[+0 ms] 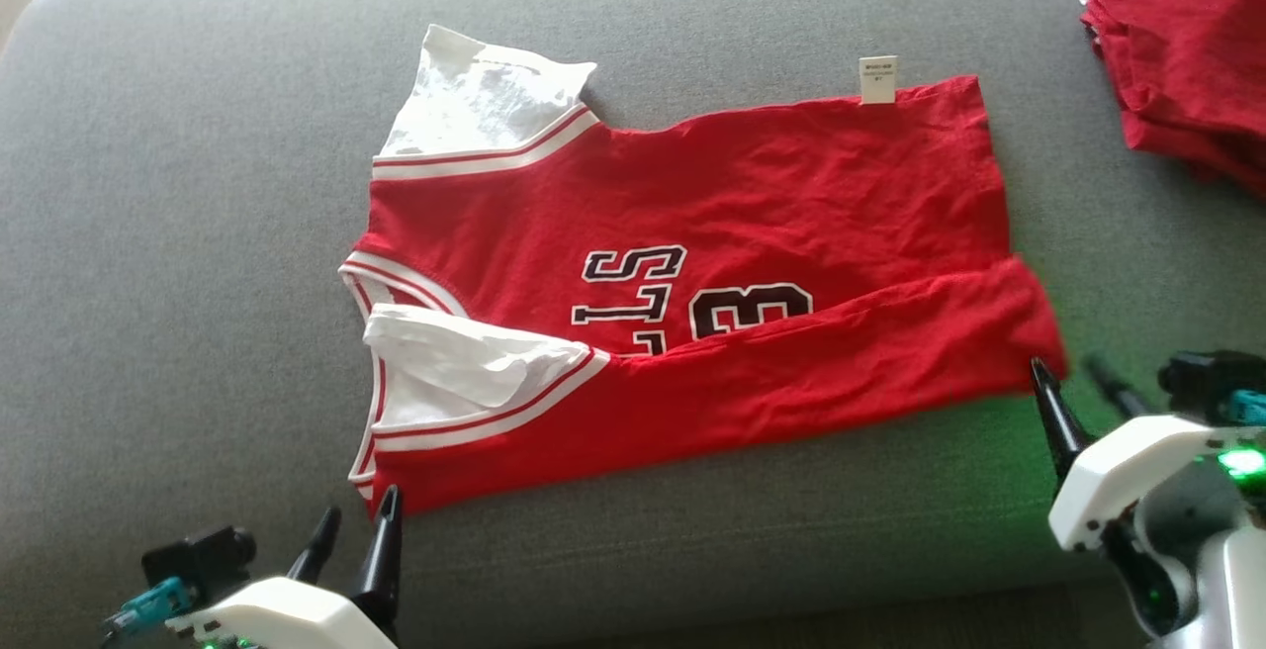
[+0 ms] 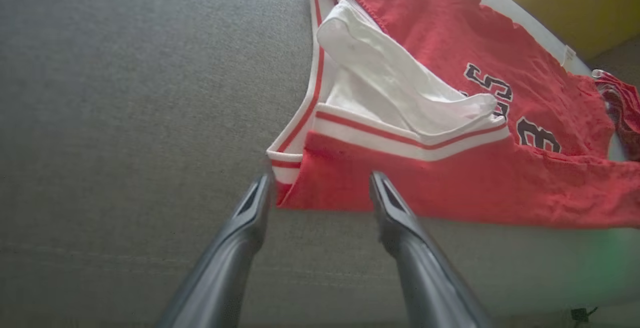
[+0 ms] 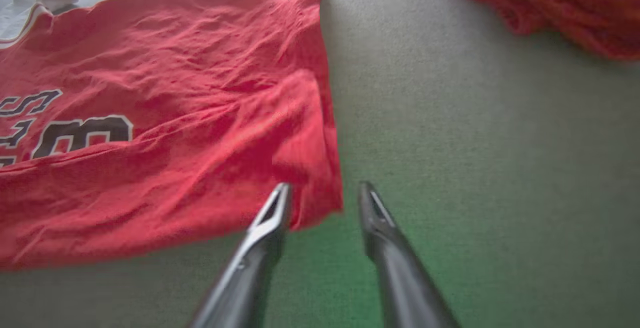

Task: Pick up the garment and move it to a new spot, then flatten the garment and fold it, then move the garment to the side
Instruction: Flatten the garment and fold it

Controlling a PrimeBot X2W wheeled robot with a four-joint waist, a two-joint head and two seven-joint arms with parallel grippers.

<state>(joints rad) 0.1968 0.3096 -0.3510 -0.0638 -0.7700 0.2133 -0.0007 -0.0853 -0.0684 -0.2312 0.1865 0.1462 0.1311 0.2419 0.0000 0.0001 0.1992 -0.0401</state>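
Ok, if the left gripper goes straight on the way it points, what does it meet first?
Likely the red jersey: its near corner lies just ahead of the open left gripper. Depth is unclear.

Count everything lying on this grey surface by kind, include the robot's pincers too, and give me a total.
Spread red jersey: 1
Red cloth pile: 1
Pincers: 2, left pincer and right pincer
Total: 4
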